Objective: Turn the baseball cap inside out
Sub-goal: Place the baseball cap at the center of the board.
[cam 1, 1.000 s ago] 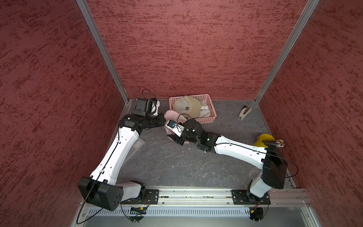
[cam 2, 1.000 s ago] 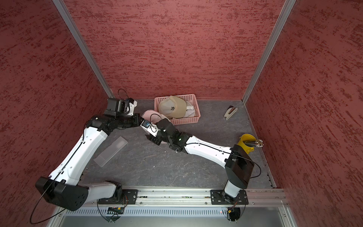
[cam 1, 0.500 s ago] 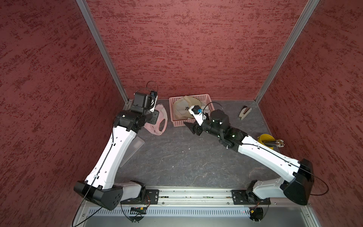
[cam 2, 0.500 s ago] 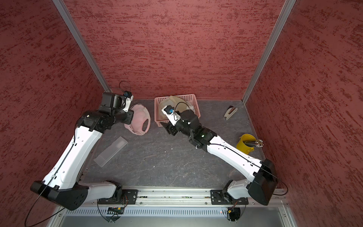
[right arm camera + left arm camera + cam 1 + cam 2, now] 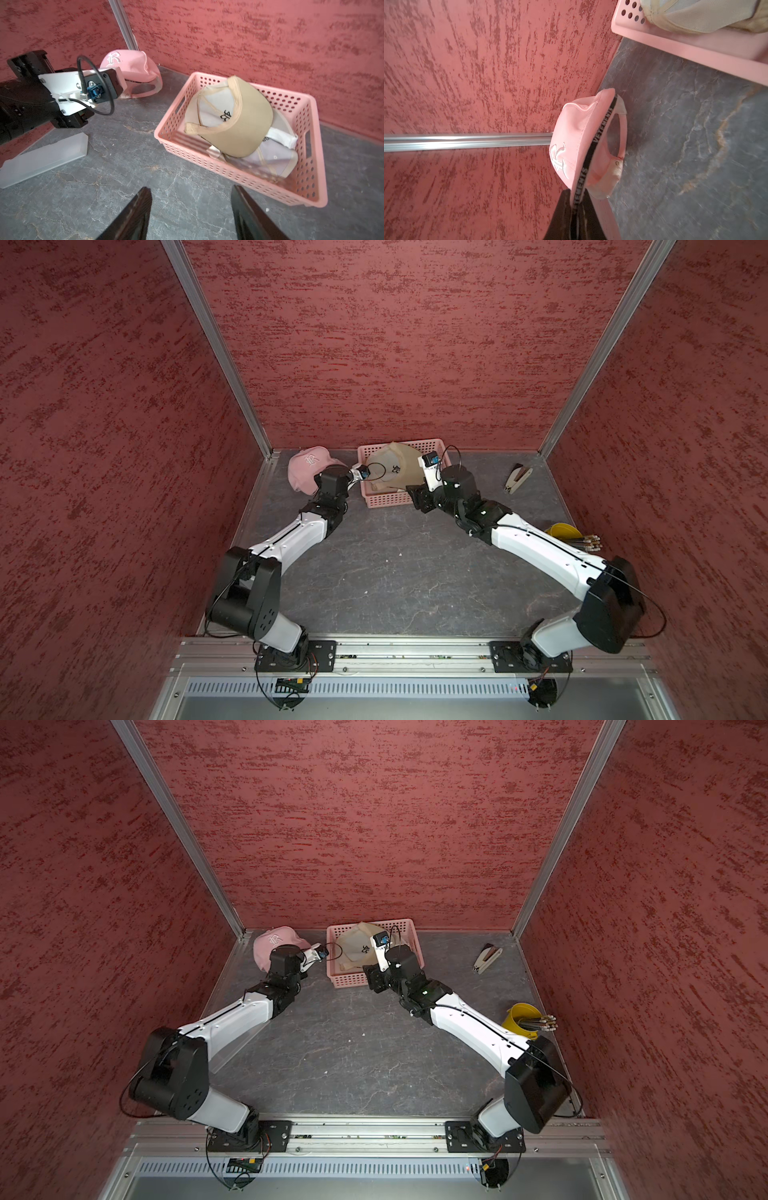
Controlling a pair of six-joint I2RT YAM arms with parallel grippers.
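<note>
The main risk is the thin hold: the left gripper (image 5: pixel 576 202) is pinched tight on only the lettered sweatband at the rim of the pink cap (image 5: pixel 571 133). A sideways tug could slide the band out of the jaws and drop the cap. The cap hangs at the table's (image 5: pixel 395 564) eleven o'clock corner, its back strap clear of the surface and its crown close to the walls. That leaves little room, so a push into the crown could jam it into the corner instead of inverting it. The embroidered logo faces outward, so the turn looks not yet done. A second hazard lies at twelve o'clock, where the pink basket (image 5: pixel 207 164) holds a tan cap (image 5: pixel 245 122) over other caps. A reach that drifts there could catch the wrong cap.

The left arm stretches from its base toward eleven o'clock, wrist rolled so the cap hangs edge-on. The right arm reaches toward twelve o'clock. The right gripper (image 5: pixel 191 188) has its jaws well apart and empty, high over bare table at the basket's five o'clock, and points toward the basket and the far cap
</note>
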